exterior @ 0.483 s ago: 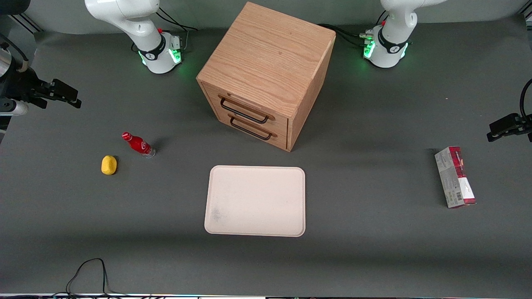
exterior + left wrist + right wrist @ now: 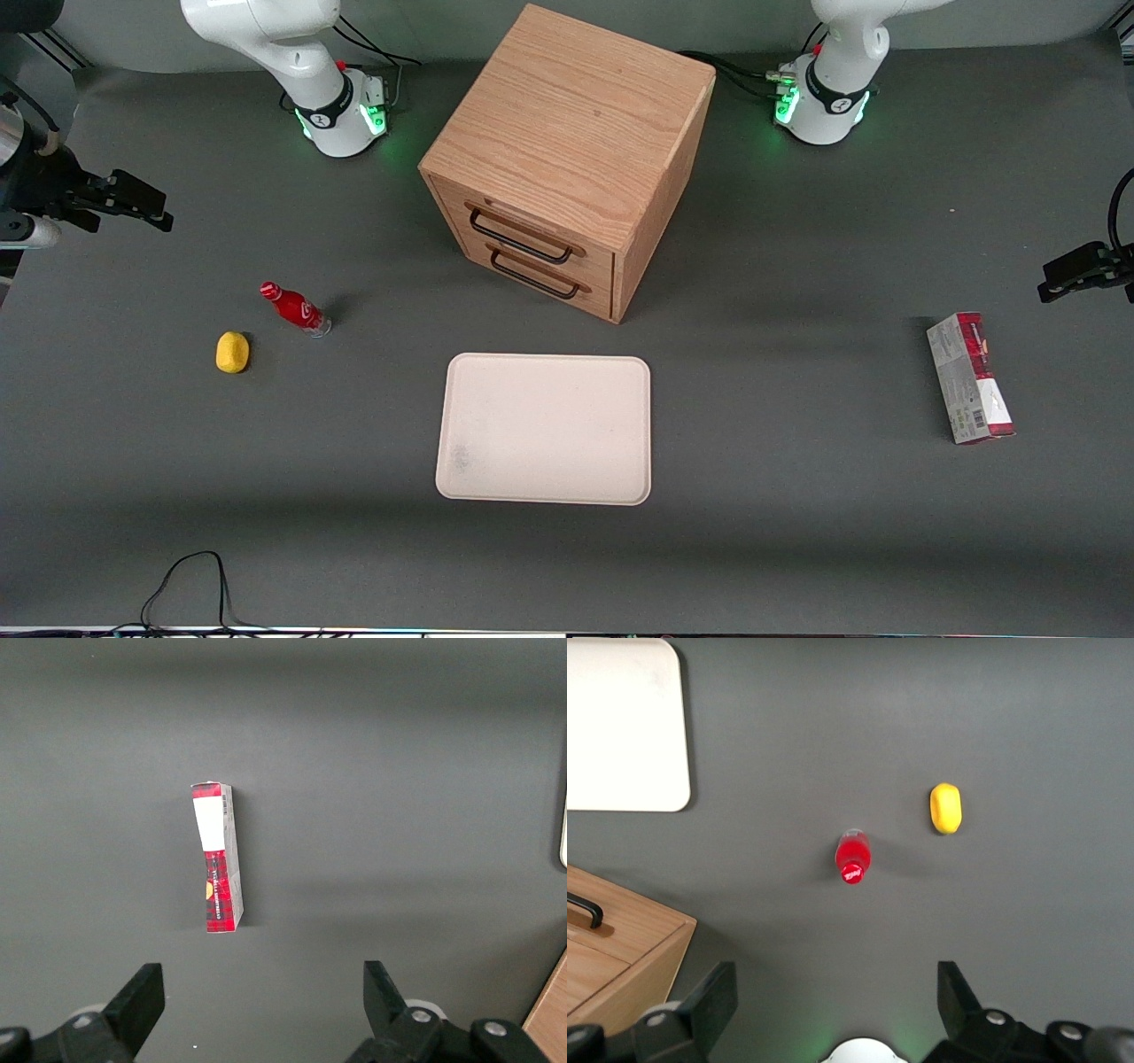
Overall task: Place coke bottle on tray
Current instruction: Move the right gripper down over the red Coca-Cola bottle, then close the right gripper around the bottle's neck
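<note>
The coke bottle (image 2: 297, 308), small and red with a red cap, stands on the grey table toward the working arm's end, beside a yellow lemon-like lump (image 2: 232, 352). The cream tray (image 2: 545, 430) lies flat in front of the wooden drawer box and holds nothing. My right gripper (image 2: 837, 992) is open and empty, high above the table. In the right wrist view the bottle (image 2: 852, 856) is seen from above, well apart from the fingers, with the tray's corner (image 2: 620, 722) farther off. In the front view the gripper (image 2: 146, 206) shows at the working arm's edge.
A wooden drawer box (image 2: 567, 159) with two black handles stands mid-table, farther from the front camera than the tray. A red and grey carton (image 2: 970, 377) lies toward the parked arm's end. A black cable (image 2: 190, 585) lies at the near table edge.
</note>
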You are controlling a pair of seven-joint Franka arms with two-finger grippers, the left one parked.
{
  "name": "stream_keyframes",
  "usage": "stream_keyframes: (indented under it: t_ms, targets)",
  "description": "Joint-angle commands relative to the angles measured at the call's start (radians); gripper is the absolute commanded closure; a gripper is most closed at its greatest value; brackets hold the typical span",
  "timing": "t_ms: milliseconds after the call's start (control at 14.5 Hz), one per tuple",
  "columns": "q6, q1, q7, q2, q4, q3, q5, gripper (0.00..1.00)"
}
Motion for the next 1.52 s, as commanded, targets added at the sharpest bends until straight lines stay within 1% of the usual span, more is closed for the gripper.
stream_keyframes:
  t_ms: [0,138,276,414,483,690,1172,1241,1310,1379,1448]
  targets:
    - [0.125,0.003,0.022,-0.049,-0.185,0.006,0.0,0.0]
    - [0.296,0.003,0.022,-0.112,-0.389,-0.002,0.0,0.0]
    - [0.515,0.003,0.008,-0.144,-0.593,-0.005,0.0,0.0]
    - [0.712,0.003,0.004,-0.12,-0.713,-0.005,-0.001,0.0]
    - [0.767,0.003,0.004,-0.089,-0.736,-0.005,-0.001,0.0]
    - [0.87,0.003,0.004,-0.006,-0.755,-0.005,-0.001,0.0]
    - [0.97,0.003,0.0,0.049,-0.78,-0.006,-0.003,0.0]
    - [0.967,0.003,0.0,0.051,-0.78,-0.008,-0.003,0.05]
    - [0.963,0.003,-0.003,0.048,-0.78,-0.008,-0.003,0.19]
    - [0.958,0.003,-0.019,0.048,-0.78,-0.008,-0.003,0.37]
    - [0.951,0.003,-0.022,0.048,-0.78,-0.009,-0.003,0.5]
